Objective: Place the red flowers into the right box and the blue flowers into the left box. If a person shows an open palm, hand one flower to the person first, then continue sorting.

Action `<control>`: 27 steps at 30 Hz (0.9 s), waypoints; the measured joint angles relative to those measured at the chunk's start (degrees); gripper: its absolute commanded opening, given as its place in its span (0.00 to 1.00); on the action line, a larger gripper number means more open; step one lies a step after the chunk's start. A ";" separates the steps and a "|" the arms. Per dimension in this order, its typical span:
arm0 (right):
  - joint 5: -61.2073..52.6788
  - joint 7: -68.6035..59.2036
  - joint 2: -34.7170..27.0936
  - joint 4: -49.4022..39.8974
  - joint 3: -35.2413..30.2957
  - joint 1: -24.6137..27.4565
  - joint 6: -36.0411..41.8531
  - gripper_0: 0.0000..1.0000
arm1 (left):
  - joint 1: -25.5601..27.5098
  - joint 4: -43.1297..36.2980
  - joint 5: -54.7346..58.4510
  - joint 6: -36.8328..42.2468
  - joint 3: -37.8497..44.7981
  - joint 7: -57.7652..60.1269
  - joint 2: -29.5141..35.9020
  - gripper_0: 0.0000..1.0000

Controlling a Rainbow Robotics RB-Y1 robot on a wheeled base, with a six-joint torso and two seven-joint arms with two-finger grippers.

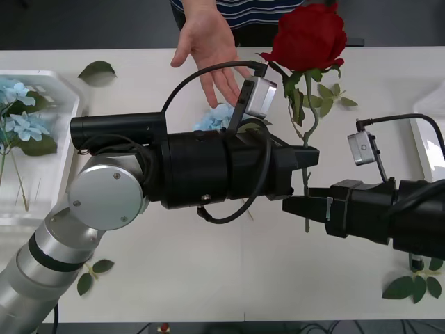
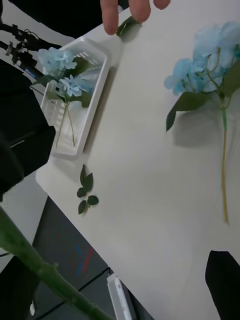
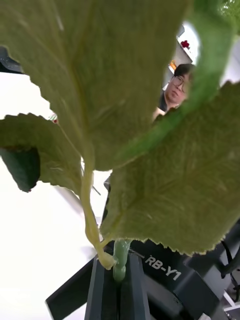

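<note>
While the left end effector (image 1: 306, 158) clamps the red rose (image 1: 309, 36) stem, right end effector (image 1: 299, 207) fingers are unclear.

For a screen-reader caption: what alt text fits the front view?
The left gripper holds a red rose upright by its stem, toward a person's open palm. The right gripper is beside the stem; blue flowers lie in the left box.

Matt white bench (image 1: 208, 278); opaque glossy plastic left box (image 1: 66, 94); velvety cloth petals on the red flower (image 1: 309, 38); matt black left hand (image 1: 306, 158) housing
</note>
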 measured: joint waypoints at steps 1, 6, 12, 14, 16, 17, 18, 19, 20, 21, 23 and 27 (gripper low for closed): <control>0.00 -0.34 0.55 0.00 0.06 -0.10 -0.17 0.96 | 0.00 0.00 0.00 0.00 0.00 0.00 0.00 0.00; -0.03 -2.67 1.50 0.00 0.07 -0.10 -2.20 0.97 | 0.00 0.00 0.00 0.00 0.00 0.00 0.00 0.00; -0.35 -2.87 1.49 0.00 1.35 -0.10 -4.82 0.00 | 0.00 0.00 0.00 0.00 0.00 0.00 0.00 0.00; -0.24 -2.87 1.49 0.00 1.97 -0.10 -4.46 0.00 | 0.00 0.00 0.01 0.00 0.00 0.00 0.00 0.00; 0.02 -2.88 1.49 0.00 2.18 -0.10 -4.22 0.00 | 0.00 0.00 0.01 0.00 0.00 0.00 0.00 0.00; 0.03 -2.88 1.49 0.00 2.18 -0.10 -4.24 0.00 | 0.00 0.00 0.01 0.00 0.00 0.00 0.00 0.00; 0.03 -2.88 1.49 0.00 2.17 -0.10 -4.25 0.00 | 0.00 0.00 0.02 0.00 0.00 0.00 0.00 0.00; 0.03 -2.88 1.48 0.00 2.17 -0.10 -4.25 0.00 | 0.00 0.00 0.02 0.00 0.00 0.00 0.00 0.00; 0.03 -2.88 1.48 0.00 2.17 -0.10 -4.25 0.00 | 0.00 0.00 0.02 0.00 0.00 0.00 0.00 0.00; 0.03 -2.88 1.48 0.00 2.17 -0.10 -4.25 0.00 | 0.00 0.00 0.02 0.00 0.00 0.00 0.00 0.00; 0.02 -2.88 1.48 -0.15 2.17 -0.10 -4.23 0.00 | 0.00 0.03 0.02 0.00 0.00 0.00 0.00 0.00; 0.01 -2.88 1.44 -1.45 2.18 -0.10 -3.71 0.00 | 0.00 0.12 0.02 -0.27 0.01 0.00 0.01 0.00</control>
